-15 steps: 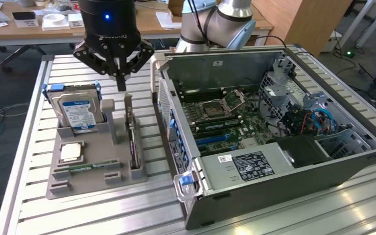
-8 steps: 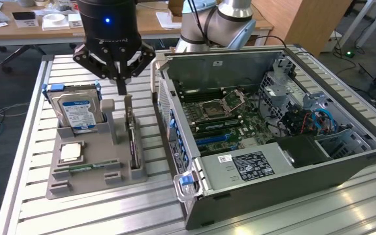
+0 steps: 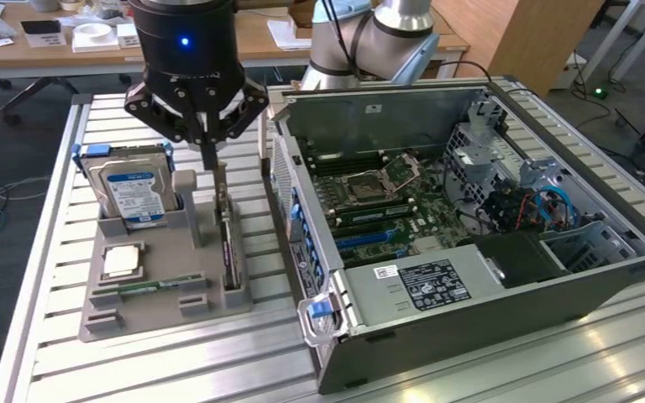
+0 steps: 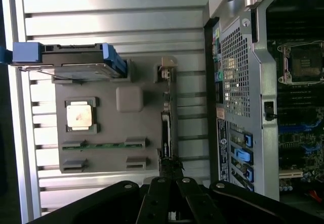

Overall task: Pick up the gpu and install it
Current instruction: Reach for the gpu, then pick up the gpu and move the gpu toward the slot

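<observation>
The gpu (image 3: 229,243) stands on edge in the slot along the exterior view's right side of a grey holder tray (image 3: 154,306). From the wrist it shows edge-on as a thin dark strip, the gpu (image 4: 166,128), with its silver bracket at the end nearer the hard drive. My gripper (image 3: 208,161) hangs over that card with its fingers pressed together and nothing visibly between them. In the wrist view the gripper (image 4: 169,176) lines up with the card's end away from the bracket. I cannot tell whether the fingertips touch the card.
The tray (image 4: 111,155) also holds an upright hard drive (image 3: 132,189) in blue rails, a processor chip (image 3: 121,260) and a memory stick (image 3: 149,285). An open computer case (image 3: 469,277) lies on the exterior view's right, motherboard (image 3: 379,193) exposed. Everything rests on a slatted metal table (image 3: 188,361).
</observation>
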`<action>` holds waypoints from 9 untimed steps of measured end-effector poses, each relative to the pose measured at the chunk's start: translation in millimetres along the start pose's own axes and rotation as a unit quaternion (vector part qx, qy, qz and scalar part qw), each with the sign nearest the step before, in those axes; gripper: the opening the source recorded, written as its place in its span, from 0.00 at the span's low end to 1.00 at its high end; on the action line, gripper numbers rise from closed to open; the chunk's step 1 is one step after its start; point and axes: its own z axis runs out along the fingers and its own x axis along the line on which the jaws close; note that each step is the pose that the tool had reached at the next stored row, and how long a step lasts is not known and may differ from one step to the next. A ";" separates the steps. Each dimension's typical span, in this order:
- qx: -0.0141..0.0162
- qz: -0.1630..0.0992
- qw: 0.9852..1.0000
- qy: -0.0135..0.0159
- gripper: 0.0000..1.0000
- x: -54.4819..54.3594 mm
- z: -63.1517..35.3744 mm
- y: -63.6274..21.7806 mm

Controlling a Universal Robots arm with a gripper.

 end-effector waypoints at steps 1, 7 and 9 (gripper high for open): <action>0.000 0.000 1.000 0.000 0.11 -0.1 0.0 -1.0; 0.000 0.000 1.000 0.000 0.11 -0.2 -0.1 -2.0; 0.000 0.000 1.000 0.000 0.11 -0.2 -0.1 -2.0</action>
